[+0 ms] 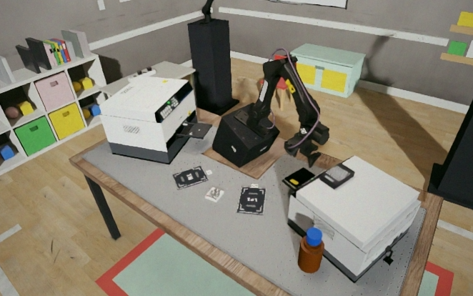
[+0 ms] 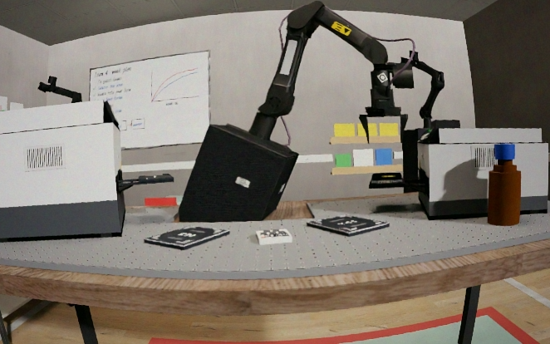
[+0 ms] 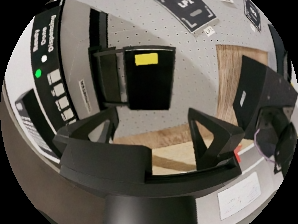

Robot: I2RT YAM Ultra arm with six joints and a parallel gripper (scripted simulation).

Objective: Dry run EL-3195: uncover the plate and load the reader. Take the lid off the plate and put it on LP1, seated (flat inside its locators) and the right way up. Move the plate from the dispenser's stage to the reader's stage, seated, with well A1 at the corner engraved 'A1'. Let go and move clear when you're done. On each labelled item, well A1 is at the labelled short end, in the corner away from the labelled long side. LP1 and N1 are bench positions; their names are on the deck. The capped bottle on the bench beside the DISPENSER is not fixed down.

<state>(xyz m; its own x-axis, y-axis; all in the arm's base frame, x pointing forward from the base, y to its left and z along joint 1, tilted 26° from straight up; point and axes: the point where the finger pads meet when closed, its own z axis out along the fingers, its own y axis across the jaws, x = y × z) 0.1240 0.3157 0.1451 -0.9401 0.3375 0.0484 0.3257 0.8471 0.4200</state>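
Note:
The lidded plate (image 1: 299, 177) is black with a yellow label and lies on the dispenser's stage, which sticks out from the white dispenser (image 1: 356, 209). It also shows in the exterior view (image 2: 385, 180) and in the wrist view (image 3: 136, 76). My gripper (image 1: 306, 154) hangs open and empty well above the plate, fingers pointing down (image 2: 384, 128) (image 3: 153, 132). The reader (image 1: 146, 117) stands at the far left with its stage (image 1: 193, 129) out and bare. Two black bench pads (image 1: 190, 176) (image 1: 251, 199) lie on the deck; I cannot read their names.
A brown bottle with a blue cap (image 1: 310, 250) stands at the dispenser's front corner near the table edge. A small white tile (image 1: 214, 194) lies between the two pads. The arm's black base box (image 1: 244, 138) sits behind them.

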